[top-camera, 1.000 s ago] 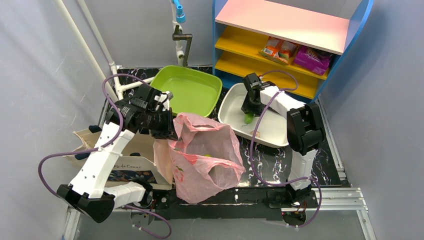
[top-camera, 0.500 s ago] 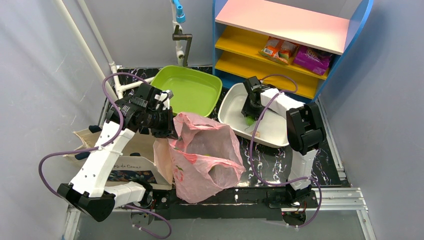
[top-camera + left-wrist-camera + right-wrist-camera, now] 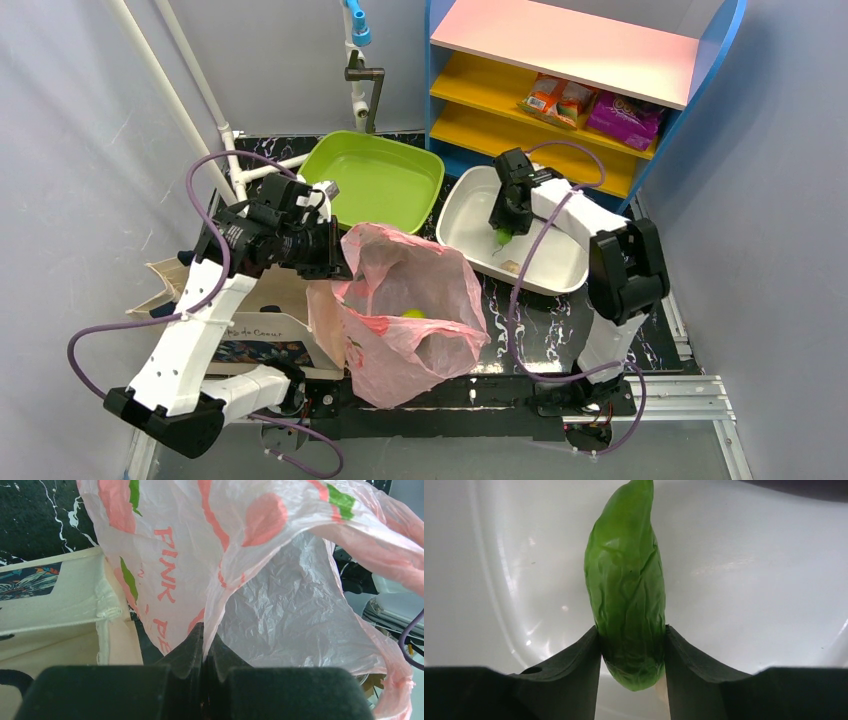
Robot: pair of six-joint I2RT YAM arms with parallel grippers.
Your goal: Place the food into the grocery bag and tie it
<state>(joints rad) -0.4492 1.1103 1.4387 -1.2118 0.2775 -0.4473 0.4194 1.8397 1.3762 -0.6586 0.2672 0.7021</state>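
Overhead, at the bench's centre: thin pink plastic grocery bag (image 3: 405,340) held open-mouthed, with a yellow-green pear (image 3: 414,314) inside. Right of the bag, a white plastic tub (image 3: 468,215) holding the long green vegetable (image 3: 501,237), not yet bagged. Behind the bag, a lime-green tub (image 3: 375,180); left of the bag, a beige canvas tote (image 3: 262,325). From the left wrist: left jaws pinched tight on the bag's rim film. From the right wrist: right jaws closed against both flanks of the vegetable, over the tub floor. Judged under halfway; tying not begun.
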